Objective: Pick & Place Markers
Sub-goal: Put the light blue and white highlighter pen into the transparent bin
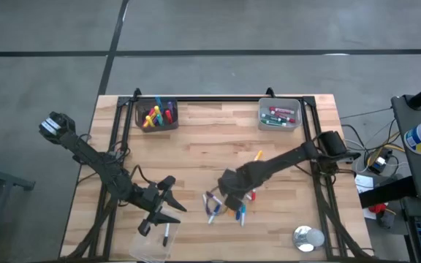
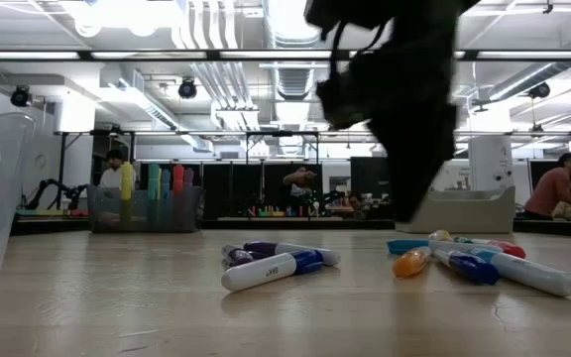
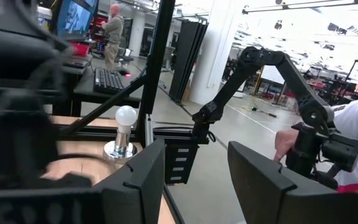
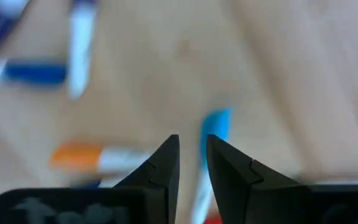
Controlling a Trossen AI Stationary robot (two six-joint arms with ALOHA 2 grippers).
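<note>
The right tool (image 4: 192, 160), fingers nearly pressed together, straddles a light-blue marker (image 4: 213, 134) (orange marker (image 4: 89, 155) beside); the left tool (image 1: 168, 199) waits spread.

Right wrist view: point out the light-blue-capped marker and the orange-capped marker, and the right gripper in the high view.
light-blue-capped marker (image 4: 216, 127): right wrist view, on its blue cap.
orange-capped marker (image 4: 76, 155): right wrist view, on its orange cap.
right gripper (image 1: 232, 199): high view, over the loose markers.
</note>
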